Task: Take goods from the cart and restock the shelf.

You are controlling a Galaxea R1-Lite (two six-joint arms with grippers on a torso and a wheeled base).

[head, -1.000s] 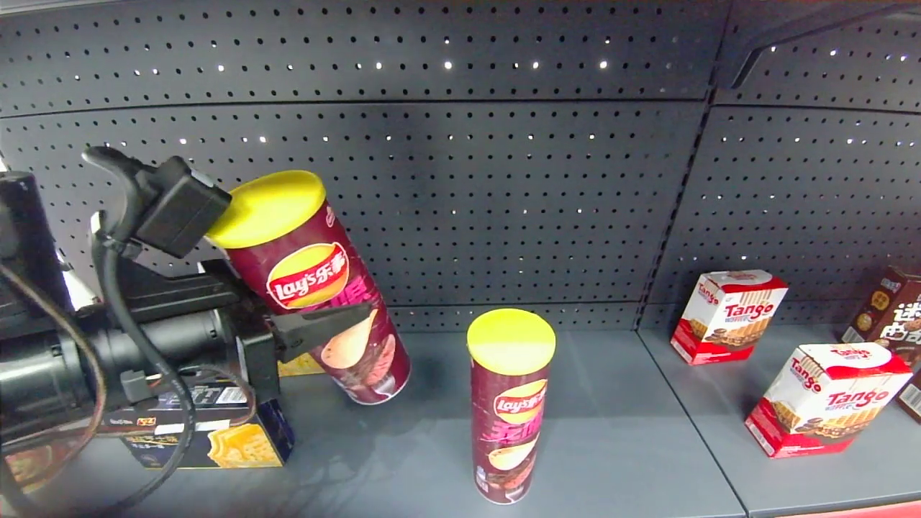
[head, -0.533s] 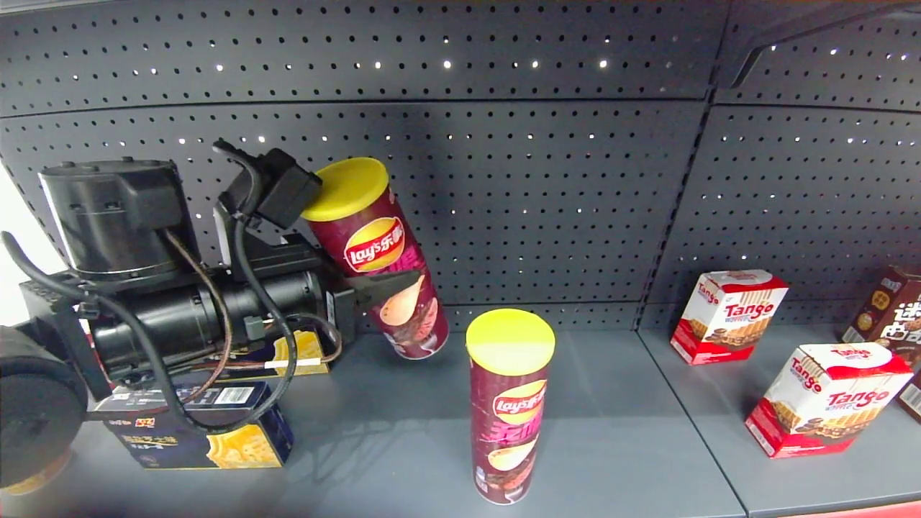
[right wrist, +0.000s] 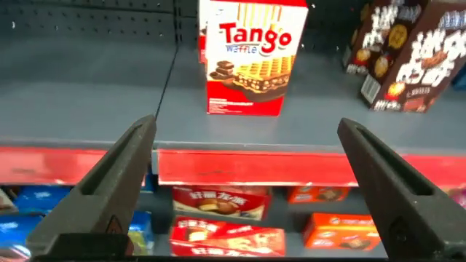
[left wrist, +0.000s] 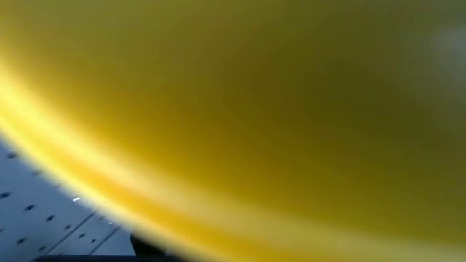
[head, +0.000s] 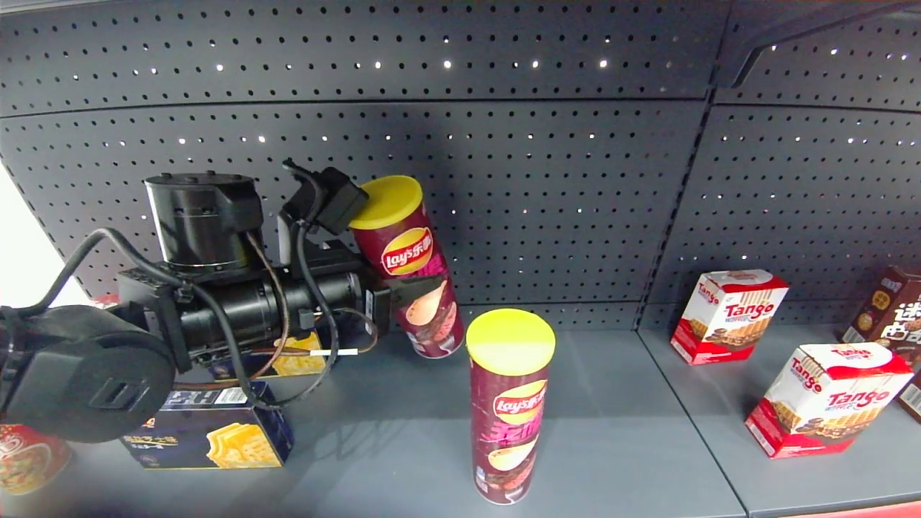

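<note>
Left claw clamps a tilted chips can mid-body, low over the shelf at 11 o'clock of the 1 standing can, likely so it can be stood up behind it.

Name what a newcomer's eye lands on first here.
A yellow-lidded can, tilted, is clamped in the left gripper close to the pegboard. A matching can stands upright on the shelf in front of it. Red wafer boxes sit further right.
</note>
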